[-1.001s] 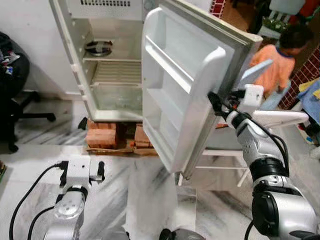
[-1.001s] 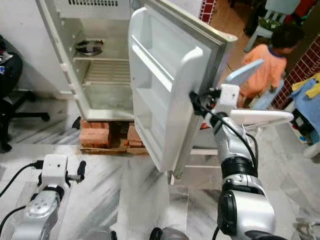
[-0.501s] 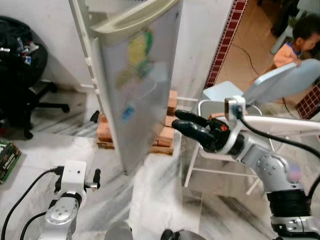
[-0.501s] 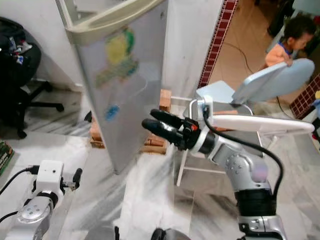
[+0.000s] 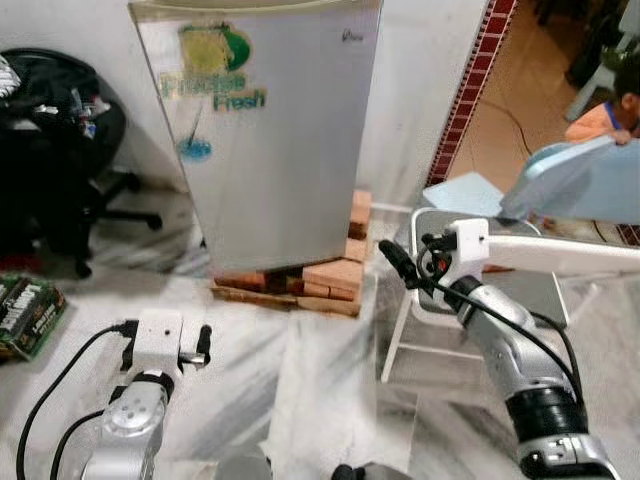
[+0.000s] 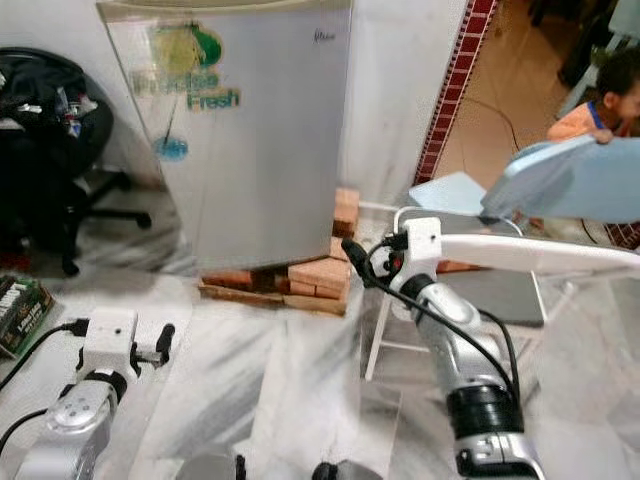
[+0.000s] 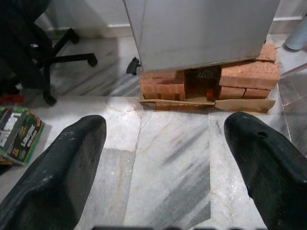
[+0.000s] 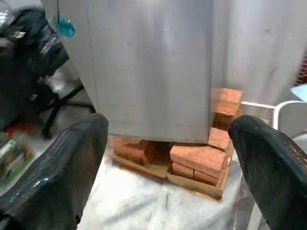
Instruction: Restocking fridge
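Note:
The small silver fridge (image 5: 270, 140) stands with its door closed, a green "Fresh" sticker (image 5: 220, 75) on the front. It rests on a stack of red bricks (image 5: 320, 275). My right gripper (image 5: 395, 265) hangs open to the right of the fridge, apart from it, with nothing held. In the right wrist view its two black fingers (image 8: 53, 172) frame the fridge front and the bricks (image 8: 199, 160). My left gripper (image 5: 203, 342) is low over the marble floor, open and empty; its fingers (image 7: 62, 172) point towards the fridge base (image 7: 201, 33).
A black office chair (image 5: 60, 130) loaded with things stands left of the fridge. A green box (image 5: 25, 310) lies on the floor at the left. A pale blue chair (image 5: 570, 180) and a white frame (image 5: 440, 300) crowd my right arm. A person (image 5: 610, 105) is at the far right.
The fridge door has swung from wide open to fully closed. My right gripper has come off the door. The camera view has shifted too.

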Controlling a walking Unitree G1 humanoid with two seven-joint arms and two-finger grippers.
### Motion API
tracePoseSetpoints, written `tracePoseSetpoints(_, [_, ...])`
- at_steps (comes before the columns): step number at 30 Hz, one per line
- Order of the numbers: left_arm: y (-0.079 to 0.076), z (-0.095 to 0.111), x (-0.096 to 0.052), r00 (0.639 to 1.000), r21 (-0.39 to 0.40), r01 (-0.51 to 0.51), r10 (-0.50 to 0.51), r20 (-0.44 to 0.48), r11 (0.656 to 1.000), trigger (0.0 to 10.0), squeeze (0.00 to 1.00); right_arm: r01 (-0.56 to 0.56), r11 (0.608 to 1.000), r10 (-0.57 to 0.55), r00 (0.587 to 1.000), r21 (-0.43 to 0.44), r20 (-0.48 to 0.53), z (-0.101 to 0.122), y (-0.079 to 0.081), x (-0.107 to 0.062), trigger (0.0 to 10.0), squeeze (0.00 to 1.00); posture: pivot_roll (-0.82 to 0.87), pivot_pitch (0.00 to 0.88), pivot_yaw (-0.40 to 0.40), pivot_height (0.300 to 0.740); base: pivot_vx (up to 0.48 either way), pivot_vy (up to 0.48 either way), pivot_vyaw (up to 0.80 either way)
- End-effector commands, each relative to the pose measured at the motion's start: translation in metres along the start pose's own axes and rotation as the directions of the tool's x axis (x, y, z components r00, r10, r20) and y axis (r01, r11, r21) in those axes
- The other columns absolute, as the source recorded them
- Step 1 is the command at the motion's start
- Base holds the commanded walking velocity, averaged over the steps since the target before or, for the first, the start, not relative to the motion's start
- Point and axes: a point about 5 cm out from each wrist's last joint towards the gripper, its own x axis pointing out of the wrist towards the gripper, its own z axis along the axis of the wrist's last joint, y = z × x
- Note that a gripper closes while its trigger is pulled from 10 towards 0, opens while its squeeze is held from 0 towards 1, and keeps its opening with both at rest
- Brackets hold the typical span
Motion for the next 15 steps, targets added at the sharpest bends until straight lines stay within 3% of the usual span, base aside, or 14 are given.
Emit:
tracePoseSetpoints(1, [-0.002,0.002,0.002,1.0,0.023,0.005,-0.006,0.011,1.0,10.0,0.0,0.042,0.999,-0.042,0.999,-0.013,0.028,0.004,-0.004,-0.003,10.0,0.0,0.16,0.067,-0.037,0.74,0.0,0.48,0.0])
tracePoseSetpoints(8, [-0.002,0.006,0.006,1.0,0.022,0.005,-0.006,0.023,1.0,10.0,0.0,0.063,0.998,-0.062,0.997,-0.014,0.049,-0.004,0.009,0.0,10.0,0.0,0.15,0.066,-0.033,0.74,0.0,0.48,0.0])
tracePoseSetpoints(15, [-0.005,0.013,0.011,0.999,0.015,0.011,-0.011,0.053,1.0,10.0,0.0,0.089,0.996,-0.088,0.993,-0.008,0.075,0.001,0.013,0.006,10.0,0.0,0.14,0.067,-0.032,0.74,0.0,0.48,0.0])
